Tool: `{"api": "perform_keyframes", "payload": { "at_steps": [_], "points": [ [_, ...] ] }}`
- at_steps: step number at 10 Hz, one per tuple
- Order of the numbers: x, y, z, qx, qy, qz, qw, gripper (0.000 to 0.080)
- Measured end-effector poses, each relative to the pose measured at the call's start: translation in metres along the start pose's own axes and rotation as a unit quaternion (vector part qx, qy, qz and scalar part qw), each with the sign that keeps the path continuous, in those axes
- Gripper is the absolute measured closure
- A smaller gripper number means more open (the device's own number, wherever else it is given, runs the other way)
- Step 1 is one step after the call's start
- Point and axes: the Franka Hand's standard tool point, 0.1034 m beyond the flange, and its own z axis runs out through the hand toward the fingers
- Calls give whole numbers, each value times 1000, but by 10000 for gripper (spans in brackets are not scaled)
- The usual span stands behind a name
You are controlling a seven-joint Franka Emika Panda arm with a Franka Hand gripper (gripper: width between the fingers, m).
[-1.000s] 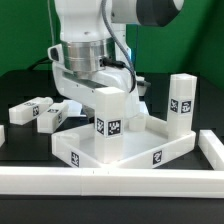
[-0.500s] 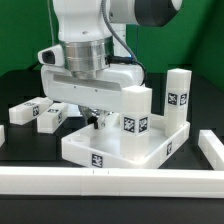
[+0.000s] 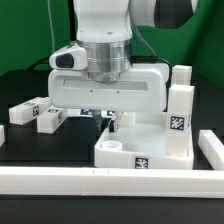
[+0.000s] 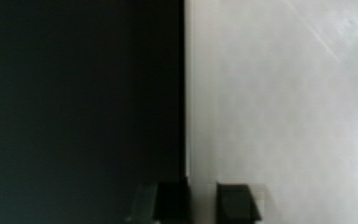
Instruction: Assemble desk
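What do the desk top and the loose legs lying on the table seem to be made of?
Desk top: probably rigid plastic, judging by its even white, smooth, faintly glossy faces and crisp moulded rim. Loose legs: apparently the same white plastic, as square-edged blocks with a dull sheen. Their black-and-white tags look like printed stickers, though that is uncertain.

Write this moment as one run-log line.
step: desk assembly | gripper: shut on slab rim | two legs: upright at slab corners | other legs: lying on table
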Motion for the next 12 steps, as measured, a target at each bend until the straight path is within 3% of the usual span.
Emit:
{"api": "perform_keyframes", "payload": {
  "at_steps": [7,11,12],
  "points": [
    [1,4,0,-13,-4,-226,974,739],
    [21,6,-5,-41,3,-323,945,739],
    [27,6,-6,-46,2,-373,927,739]
  ]
}}
